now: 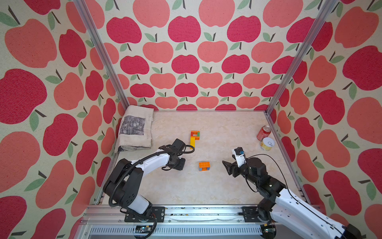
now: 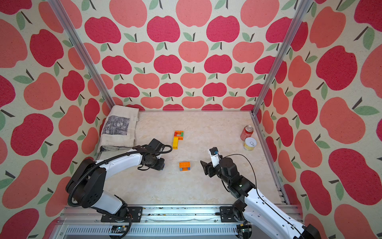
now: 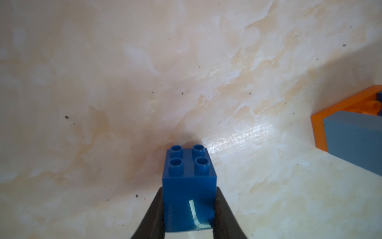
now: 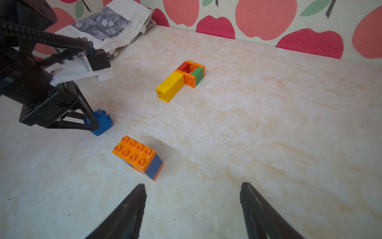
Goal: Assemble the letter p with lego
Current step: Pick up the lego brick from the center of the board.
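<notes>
**Top views.** A p-shaped lego piece (image 1: 194,137) is seen lying flat on the table (image 1: 227,190), about mid-way across. It has a yellow stem, with a loop of orange, red and green bricks at the far end. An orange-and-blue block (image 1: 204,166) is set nearer the robot, well apart from the piece and between the two arms. The left gripper (image 1: 181,165) is mostly hidden beneath its own wrist. The right gripper (image 1: 226,167) is held beside the block, not touching it.

**Left wrist view.** The left gripper's jaws are closed on a dark blue brick (image 3: 189,175), whose studs are in view. The orange-and-blue block is seen at the frame edge, untouched.

**Right wrist view.** The right gripper's jaws are spread wide and empty, aimed toward the orange-and-blue block. The dark blue brick is seen clamped low at the table. Whether it is lifted clear cannot be told.

**Status (judged).** The letter is largely formed. The gripped brick and the block are not yet joined to it. Whether both are needed is unclear.
</notes>
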Available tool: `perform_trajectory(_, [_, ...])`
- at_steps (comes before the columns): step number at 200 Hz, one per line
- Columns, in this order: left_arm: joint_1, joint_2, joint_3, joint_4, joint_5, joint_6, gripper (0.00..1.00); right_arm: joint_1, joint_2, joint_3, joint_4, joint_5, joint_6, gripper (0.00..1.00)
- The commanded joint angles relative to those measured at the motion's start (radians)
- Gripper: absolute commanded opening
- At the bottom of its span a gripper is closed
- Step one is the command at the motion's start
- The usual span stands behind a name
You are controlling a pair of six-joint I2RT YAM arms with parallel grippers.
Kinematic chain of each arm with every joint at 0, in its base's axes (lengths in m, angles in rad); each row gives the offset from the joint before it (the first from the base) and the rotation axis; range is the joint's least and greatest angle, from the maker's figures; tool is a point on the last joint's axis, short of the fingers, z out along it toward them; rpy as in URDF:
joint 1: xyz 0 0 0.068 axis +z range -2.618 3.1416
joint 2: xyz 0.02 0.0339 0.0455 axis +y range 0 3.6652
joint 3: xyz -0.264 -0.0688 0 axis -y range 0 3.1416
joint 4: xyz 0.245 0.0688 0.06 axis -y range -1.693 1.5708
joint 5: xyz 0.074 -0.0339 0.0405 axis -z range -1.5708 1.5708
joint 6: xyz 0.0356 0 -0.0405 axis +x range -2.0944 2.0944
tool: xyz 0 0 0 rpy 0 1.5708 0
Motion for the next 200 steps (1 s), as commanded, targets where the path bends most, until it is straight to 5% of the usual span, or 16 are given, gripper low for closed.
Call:
perform_trajectory(1, [-0.004, -0.135, -0.070, 0.158, 0.021, 0.024, 0.16, -0.006, 0.047, 0.080, -0.026, -0.122, 0.093, 0.73])
perform_trajectory(38, [-0.042, -0.401, -0.282, 0.482, 0.056, 0.124, 0.16, 0.009, 0.226, 0.198, -0.018, -0.276, 0.236, 0.68])
perform_trajectory(78, [-0.135, -0.596, -0.450, 0.733, 0.079, 0.263, 0.16, 0.118, 0.375, 0.290, -0.018, -0.220, 0.292, 0.67])
perform_trajectory(200, [-0.354, -0.652, -0.504, 0.816, -0.019, 0.451, 0.16, 0.299, 0.480, 0.357, 0.075, -0.190, 0.379, 0.65])
